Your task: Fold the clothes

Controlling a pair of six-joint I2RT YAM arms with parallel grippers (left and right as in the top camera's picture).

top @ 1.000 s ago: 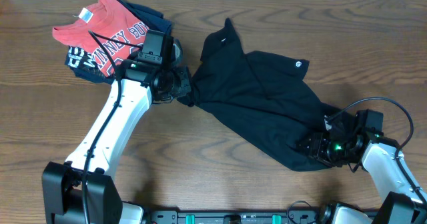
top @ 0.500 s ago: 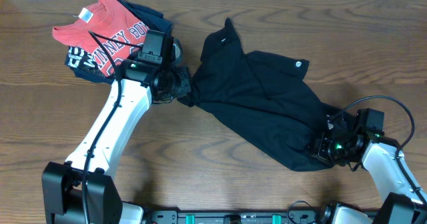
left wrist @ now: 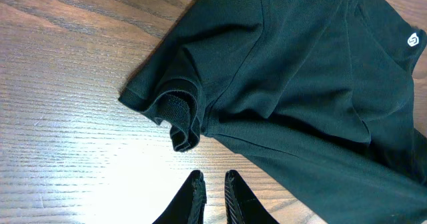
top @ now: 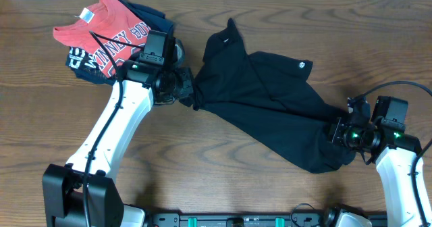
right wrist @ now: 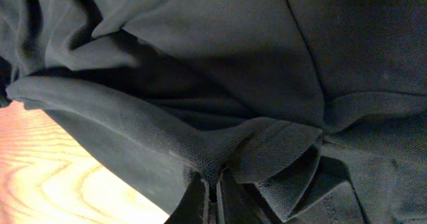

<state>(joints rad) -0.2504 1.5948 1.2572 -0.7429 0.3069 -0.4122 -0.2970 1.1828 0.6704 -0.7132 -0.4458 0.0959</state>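
Black tee (top: pixel 270 105) is lying mid-table (top: pixel 202 173), bunched rather than flat. Its long axis is running diag. from far-L to near-R, w/ the white logo (top: pixel 302 66) facing up nr the far edge. R fingers (right wrist: pixel 193 207) are clamping shut on a gathered fold at the tee's near-R end; wrist cam is showing cloth puckering right into the pinch. L fingers (left wrist: pixel 198 199) are sitting almost closed at the opposite, far-L end. Overhead is showing cloth drawing to a point against them, but wrist cam is showing only a bare slit at the tips, w/ a sleeve (left wrist: pixel 175 117) lying just ahead and apart. Can't tell if a fold is caught lower down. Key geometry: tee is spanning btwn the two arms, one end per arm, body lying R of the L fingers and L of the R fingers. Judging: step in hand is stretching out along that diag.; folding proper not yet begun. Red tee (top: pixel 101 34) and navy garment (top: pixel 77 59) are lying piled far-L, apart from the black tee; possible snag if L arm is backing up.
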